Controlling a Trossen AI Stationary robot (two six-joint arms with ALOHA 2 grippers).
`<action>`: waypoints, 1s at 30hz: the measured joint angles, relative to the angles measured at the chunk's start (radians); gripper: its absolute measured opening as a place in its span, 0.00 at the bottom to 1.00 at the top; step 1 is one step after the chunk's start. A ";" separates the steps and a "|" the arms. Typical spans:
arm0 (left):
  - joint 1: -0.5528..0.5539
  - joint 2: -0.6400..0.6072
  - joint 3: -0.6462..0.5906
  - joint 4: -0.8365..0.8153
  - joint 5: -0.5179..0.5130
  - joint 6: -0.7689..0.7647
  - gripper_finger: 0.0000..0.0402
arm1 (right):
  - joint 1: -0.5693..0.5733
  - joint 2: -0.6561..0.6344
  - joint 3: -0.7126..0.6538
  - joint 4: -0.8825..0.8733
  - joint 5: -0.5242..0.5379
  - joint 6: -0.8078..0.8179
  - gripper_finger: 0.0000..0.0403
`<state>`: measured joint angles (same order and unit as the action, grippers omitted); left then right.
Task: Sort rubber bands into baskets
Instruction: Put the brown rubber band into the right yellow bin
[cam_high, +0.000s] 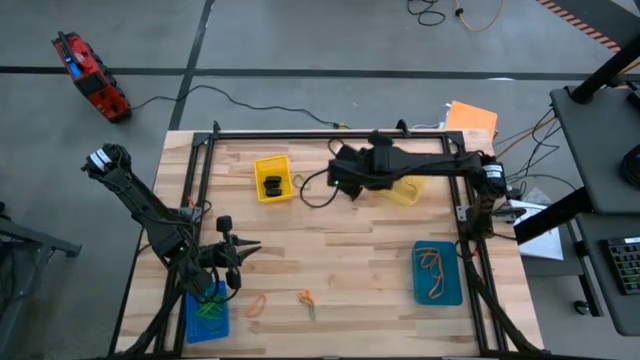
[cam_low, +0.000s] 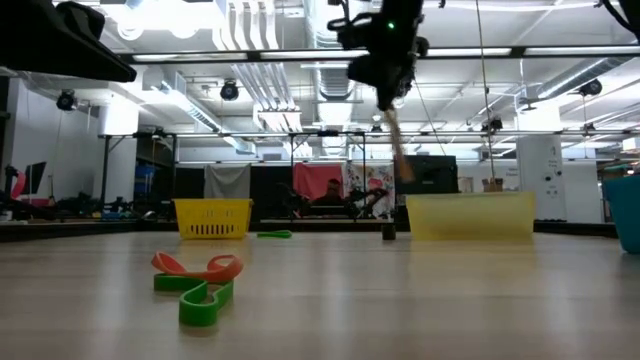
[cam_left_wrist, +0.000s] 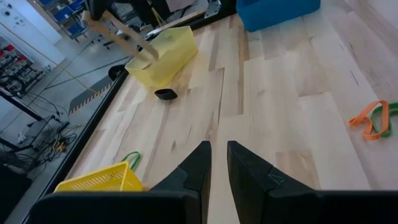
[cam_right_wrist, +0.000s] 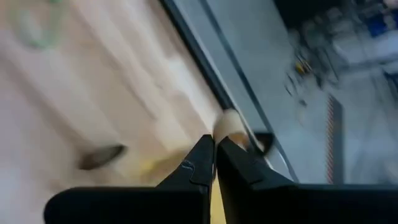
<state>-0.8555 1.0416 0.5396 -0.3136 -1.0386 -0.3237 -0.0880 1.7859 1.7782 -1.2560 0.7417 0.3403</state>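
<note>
Green band (cam_low: 205, 300) and orange band (cam_low: 197, 265) nearest low camera, flat soft loops, tangled on pale wood counter (cam_high: 350, 250). Light, floppy, likely springy; best pinched across single strand at loop's end. Right pincer (cam_right_wrist: 215, 149) high over counter, clamped on tan band (cam_low: 393, 140), dangling limp just above pale yellow basket (cam_low: 468, 215). Left pincer (cam_left_wrist: 218, 155) nearly together, empty, blue basket (cam_high: 207, 310) close by at the front left. Black band (cam_left_wrist: 165, 94) beside pale basket.

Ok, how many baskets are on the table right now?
4: bright yellow basket at the back left, pale yellow basket back centre under the right arm, blue basket front right, blue basket front left beneath the left gripper.
</note>
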 joint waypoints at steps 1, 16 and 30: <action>0.000 0.000 0.000 0.000 0.000 0.000 0.09 | -0.013 0.000 0.000 -0.031 0.015 0.020 0.02; 0.000 0.000 0.000 0.000 0.000 0.000 0.09 | -0.186 -0.001 -0.103 -0.233 -0.019 0.157 0.02; 0.000 0.000 0.000 -0.001 0.000 0.000 0.09 | -0.196 -0.003 -0.240 -0.223 -0.114 0.165 0.02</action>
<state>-0.8555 1.0416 0.5396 -0.3141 -1.0382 -0.3233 -0.2844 1.7833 1.5379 -1.4791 0.6277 0.5051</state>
